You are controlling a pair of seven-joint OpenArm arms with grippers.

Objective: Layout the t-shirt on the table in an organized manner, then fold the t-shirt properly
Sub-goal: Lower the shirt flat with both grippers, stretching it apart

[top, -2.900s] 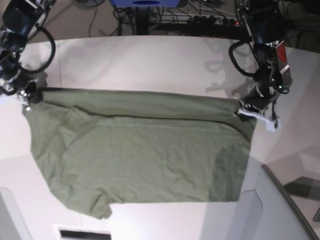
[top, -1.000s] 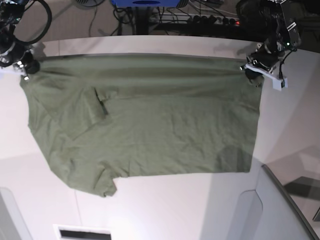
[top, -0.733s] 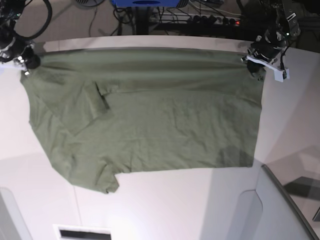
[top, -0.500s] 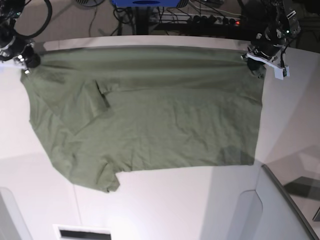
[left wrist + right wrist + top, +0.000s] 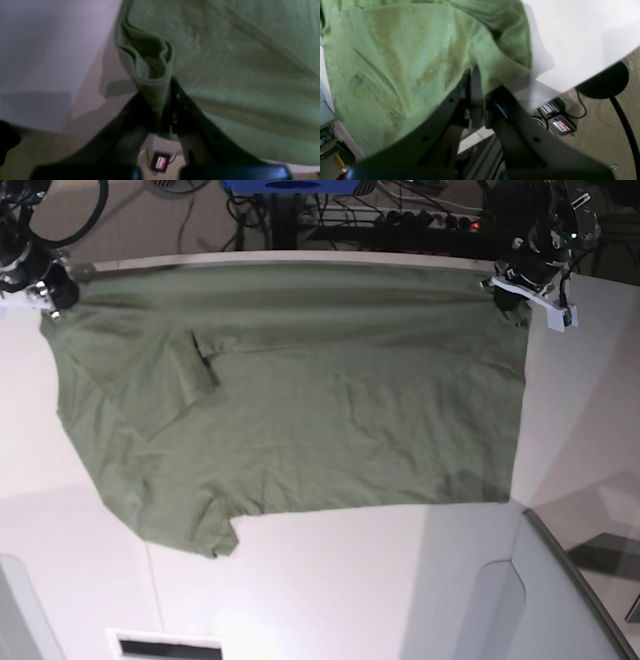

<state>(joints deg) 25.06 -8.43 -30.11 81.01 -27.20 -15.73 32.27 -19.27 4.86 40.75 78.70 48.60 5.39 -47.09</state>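
NEAR: olive-green cotton t-shirt (image 5: 290, 400) spread on matte white table (image 5: 330, 590), long axis left-right | FAR: left gripper (image 5: 503, 288) upper right, right gripper (image 5: 50, 292) upper left, each clamped on a far-edge corner; shirt hangs toward frame bottom.

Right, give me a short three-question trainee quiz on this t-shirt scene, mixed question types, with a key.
1. True or false: the left end effector is shut on an edge of the t-shirt.
2. Multiple choice: in the base view, where does the shirt's held edge lie? A) along the far edge of the table; B) along the near edge; C) off the table, on the floor.
3. Fill in: the right end effector is ____ on the shirt's fabric.

Key: 1 true; 2 A; 3 shut.
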